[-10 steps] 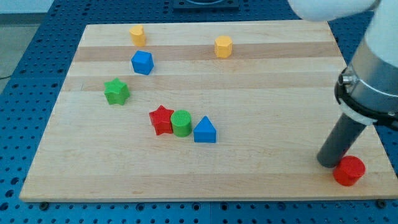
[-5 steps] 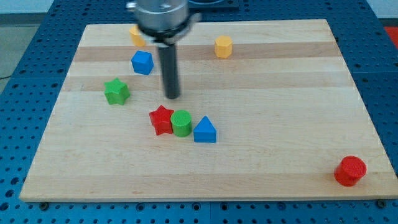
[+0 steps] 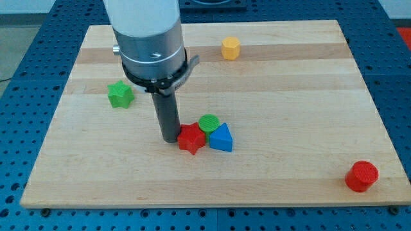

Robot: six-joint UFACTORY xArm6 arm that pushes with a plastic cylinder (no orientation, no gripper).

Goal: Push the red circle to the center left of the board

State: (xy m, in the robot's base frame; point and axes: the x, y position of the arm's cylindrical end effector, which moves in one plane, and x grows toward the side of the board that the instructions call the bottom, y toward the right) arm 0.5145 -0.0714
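Observation:
The red circle (image 3: 361, 176) sits near the board's bottom right corner. My tip (image 3: 170, 138) is far from it, at the board's middle, touching the left side of a red star (image 3: 191, 138). A green circle (image 3: 208, 123) sits just above and right of the red star, and a blue triangle (image 3: 221, 138) is against the star's right side.
A green star (image 3: 120, 95) lies at the left. A yellow hexagon (image 3: 230, 48) lies near the top. The arm's wide body (image 3: 146, 38) covers the board's upper left, hiding the blue and yellow blocks seen there earlier.
My tip left the red circle, crossed to the board's left-middle, then pressed against the red star's left side and shoved it, the green circle and blue triangle rightward. The red circle stayed put.

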